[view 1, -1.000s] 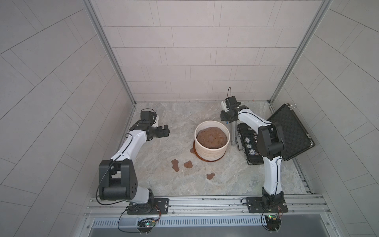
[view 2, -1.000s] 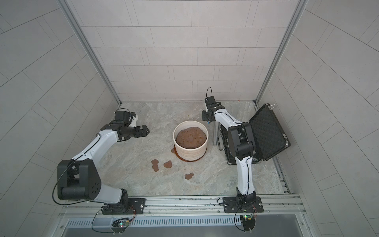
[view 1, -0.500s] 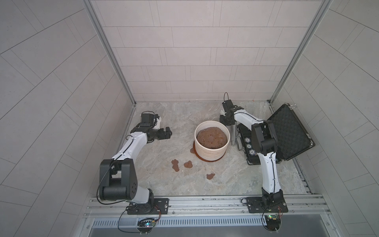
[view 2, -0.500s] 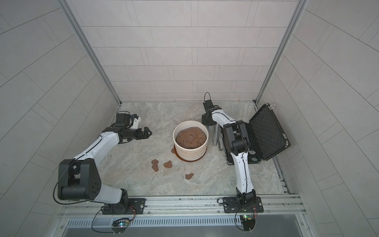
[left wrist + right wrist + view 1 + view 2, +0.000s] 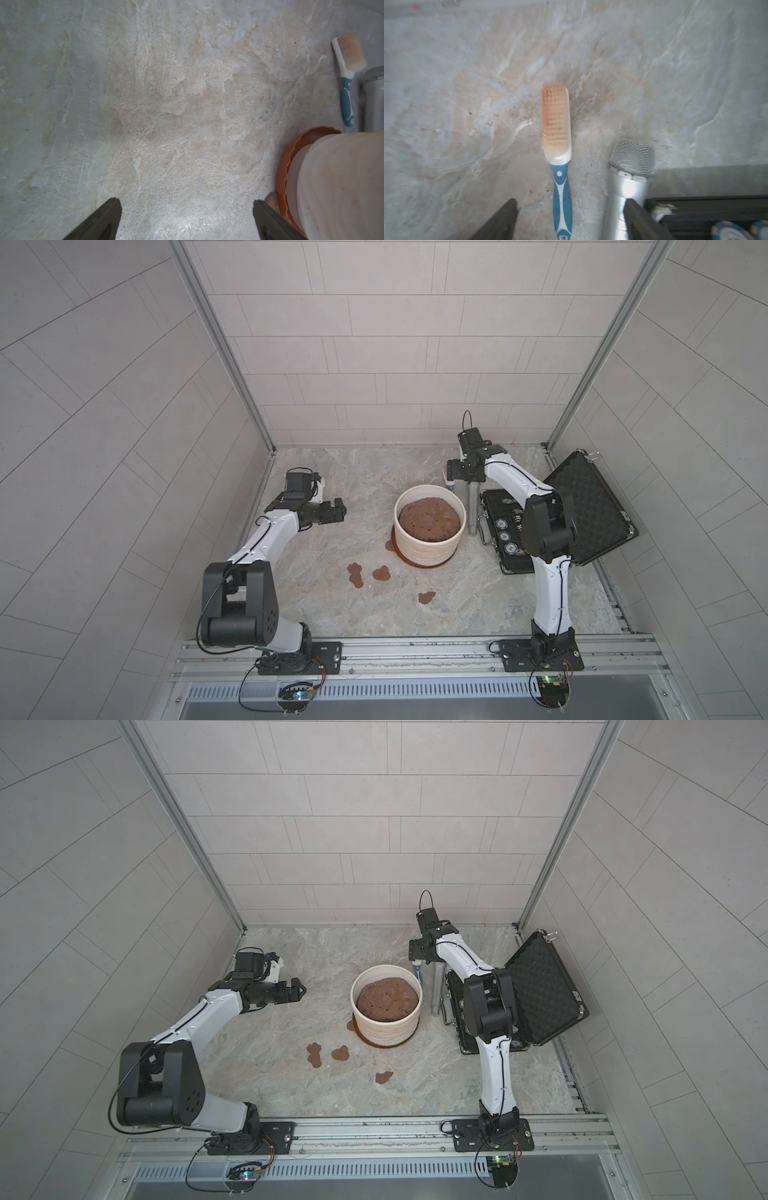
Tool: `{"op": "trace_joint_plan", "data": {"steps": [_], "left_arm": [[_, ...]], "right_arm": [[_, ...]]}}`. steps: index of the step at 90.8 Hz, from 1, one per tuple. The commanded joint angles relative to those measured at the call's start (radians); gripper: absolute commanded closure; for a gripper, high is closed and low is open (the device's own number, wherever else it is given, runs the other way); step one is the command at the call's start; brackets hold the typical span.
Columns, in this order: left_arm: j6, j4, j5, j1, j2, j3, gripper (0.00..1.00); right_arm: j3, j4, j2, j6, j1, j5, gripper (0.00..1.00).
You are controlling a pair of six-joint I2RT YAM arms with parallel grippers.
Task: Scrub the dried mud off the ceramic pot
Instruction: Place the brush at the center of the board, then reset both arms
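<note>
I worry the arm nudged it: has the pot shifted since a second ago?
No. The pot stands at the same spot, just as close to the open black case as before.

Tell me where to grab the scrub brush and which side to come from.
Grip the blue handle of the brush, coming straight down from above, jaws across its narrow width. It lies flat on the floor; the microphone lies close alongside, so a sideways approach looks cramped.
</note>
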Motion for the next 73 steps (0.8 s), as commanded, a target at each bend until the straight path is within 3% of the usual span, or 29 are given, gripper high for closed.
{"op": "trace_joint_plan", "data": {"steps": [1,10,21,45,61,68,73], "left_arm": [[0.001,0.089,-0.071,0.004,-0.040,-0.047,0.00],[0.000,0.193,-0.079,0.005,-0.064,-0.108,0.00],[0.004,0.399,-0.063,-0.006,-0.120,-0.226,0.00],[0.053,0.964,-0.134,-0.052,-0.118,-0.498,0.00],[0.084,1.207,-0.118,-0.069,0.014,-0.572,0.00],[0.075,1.286,-0.140,-0.073,0.069,-0.585,0.00],[0.077,1.242,-0.149,-0.074,0.051,-0.582,0.00]], "right_arm": [[0.029,0.006,-0.157,0.005,-0.038,0.046,0.00],[-0.066,0.074,-0.287,-0.028,-0.058,0.062,0.00],[-0.275,0.233,-0.473,-0.175,-0.061,0.066,0.00],[-0.893,0.589,-0.866,-0.364,-0.089,0.143,0.00],[-1.266,0.951,-0.948,-0.324,-0.242,0.006,0.00],[-1.381,1.172,-0.907,-0.308,-0.284,-0.007,0.00],[-1.399,1.240,-0.850,-0.308,-0.303,-0.027,0.00]]}}
